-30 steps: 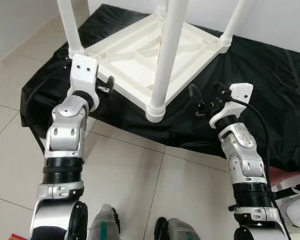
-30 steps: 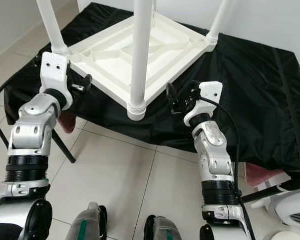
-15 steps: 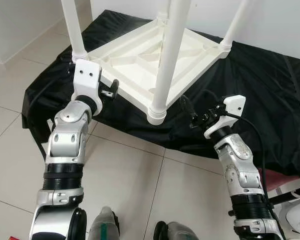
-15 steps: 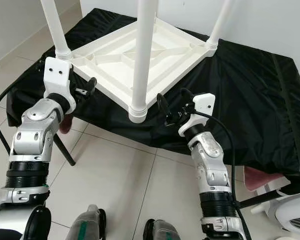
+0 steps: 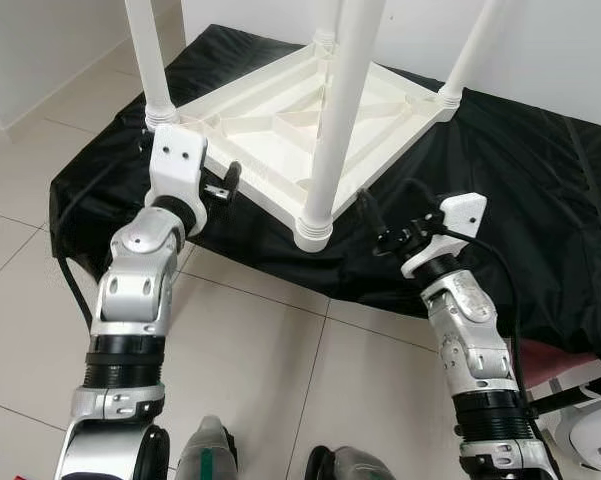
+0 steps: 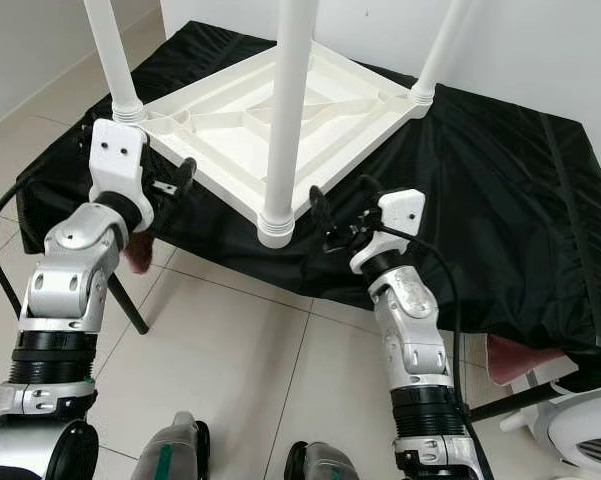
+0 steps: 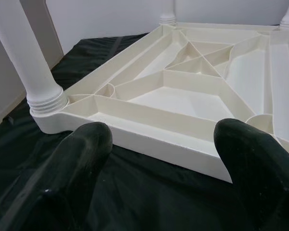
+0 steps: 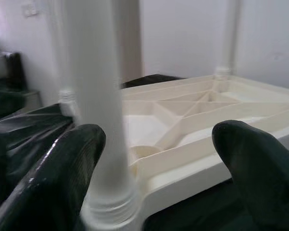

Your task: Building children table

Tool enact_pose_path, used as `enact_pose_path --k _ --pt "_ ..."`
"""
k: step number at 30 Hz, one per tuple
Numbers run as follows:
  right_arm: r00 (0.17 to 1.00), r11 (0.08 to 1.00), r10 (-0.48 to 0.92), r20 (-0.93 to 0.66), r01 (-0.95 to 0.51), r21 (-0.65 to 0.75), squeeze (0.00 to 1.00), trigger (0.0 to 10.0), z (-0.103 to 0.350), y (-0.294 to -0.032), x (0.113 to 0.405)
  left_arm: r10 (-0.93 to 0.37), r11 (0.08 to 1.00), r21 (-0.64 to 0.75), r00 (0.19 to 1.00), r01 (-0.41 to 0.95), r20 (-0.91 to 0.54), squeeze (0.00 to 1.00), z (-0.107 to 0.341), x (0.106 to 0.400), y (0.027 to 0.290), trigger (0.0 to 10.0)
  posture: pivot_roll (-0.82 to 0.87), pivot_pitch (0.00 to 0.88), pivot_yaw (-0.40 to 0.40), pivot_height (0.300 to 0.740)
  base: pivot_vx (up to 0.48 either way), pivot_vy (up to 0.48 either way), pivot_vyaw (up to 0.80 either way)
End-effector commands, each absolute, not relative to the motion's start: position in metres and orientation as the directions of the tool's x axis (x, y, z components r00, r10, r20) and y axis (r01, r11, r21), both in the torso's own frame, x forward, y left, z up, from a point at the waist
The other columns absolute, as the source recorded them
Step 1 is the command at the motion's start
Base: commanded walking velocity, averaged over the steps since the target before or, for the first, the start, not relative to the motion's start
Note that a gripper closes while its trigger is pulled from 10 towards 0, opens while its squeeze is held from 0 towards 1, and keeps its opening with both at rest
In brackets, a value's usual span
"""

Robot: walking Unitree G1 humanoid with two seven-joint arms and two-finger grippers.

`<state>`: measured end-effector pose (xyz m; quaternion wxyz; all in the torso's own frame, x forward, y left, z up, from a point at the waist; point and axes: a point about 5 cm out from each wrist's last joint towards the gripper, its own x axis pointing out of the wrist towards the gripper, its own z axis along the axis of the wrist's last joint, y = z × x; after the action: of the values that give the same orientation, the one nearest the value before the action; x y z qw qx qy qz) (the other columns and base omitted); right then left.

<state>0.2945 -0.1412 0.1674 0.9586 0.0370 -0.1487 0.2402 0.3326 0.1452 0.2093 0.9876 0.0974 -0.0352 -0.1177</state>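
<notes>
A white plastic children's table lies upside down on a black cloth, its legs pointing up. My left gripper is open at the table's left edge, just below the left corner leg. In the left wrist view its fingertips are short of the rim, which runs across ahead of them. My right gripper is open, a short way right of the front corner leg. In the right wrist view that leg stands close ahead, in line with one fingertip.
The black cloth covers a low surface against the white wall. Pale floor tiles lie in front. A black cable hangs at the left. A red item and a white object sit at the lower right. My feet show below.
My right gripper has moved left and slightly down, closer to the front corner leg. My left gripper has edged nearer the table's rim. Both stay open.
</notes>
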Motion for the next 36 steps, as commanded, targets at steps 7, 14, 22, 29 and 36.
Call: enact_pose_path --k 7,14,22,29,36 --pt "0.765 0.798 0.589 0.259 -0.602 -0.036 0.00 10.0 0.168 -0.140 0.290 -0.306 0.926 0.256 0.948 0.276 0.084 0.00 0.223 0.326 0.143 10.0 0.13 0.073 -0.103 0.740 0.000 0.000 0.00" --pt "0.762 0.797 0.592 0.263 -0.602 -0.050 0.00 10.0 0.168 -0.130 0.307 -0.326 0.912 0.291 0.941 0.288 0.091 0.00 0.229 0.325 0.142 10.0 0.14 0.086 -0.117 0.740 0.000 0.000 0.00" --pt "0.758 0.792 0.599 0.259 -0.609 -0.050 0.00 10.0 0.170 -0.120 0.321 -0.339 0.900 0.325 0.935 0.291 0.102 0.00 0.235 0.321 0.139 10.0 0.16 0.098 -0.128 0.740 0.000 0.000 0.00" --pt "0.805 0.841 0.525 0.276 -0.540 -0.023 0.00 10.0 0.176 -0.105 0.343 -0.310 0.914 0.313 0.943 0.259 0.124 0.00 0.242 0.320 0.138 10.0 0.18 0.097 -0.131 0.740 0.000 0.000 0.00" --pt "0.815 0.846 0.505 0.283 -0.533 0.023 0.00 10.0 0.177 -0.089 0.351 -0.317 0.910 0.317 0.941 0.267 0.119 0.00 0.242 0.318 0.136 10.0 0.17 0.097 -0.130 0.740 0.000 0.000 0.00"
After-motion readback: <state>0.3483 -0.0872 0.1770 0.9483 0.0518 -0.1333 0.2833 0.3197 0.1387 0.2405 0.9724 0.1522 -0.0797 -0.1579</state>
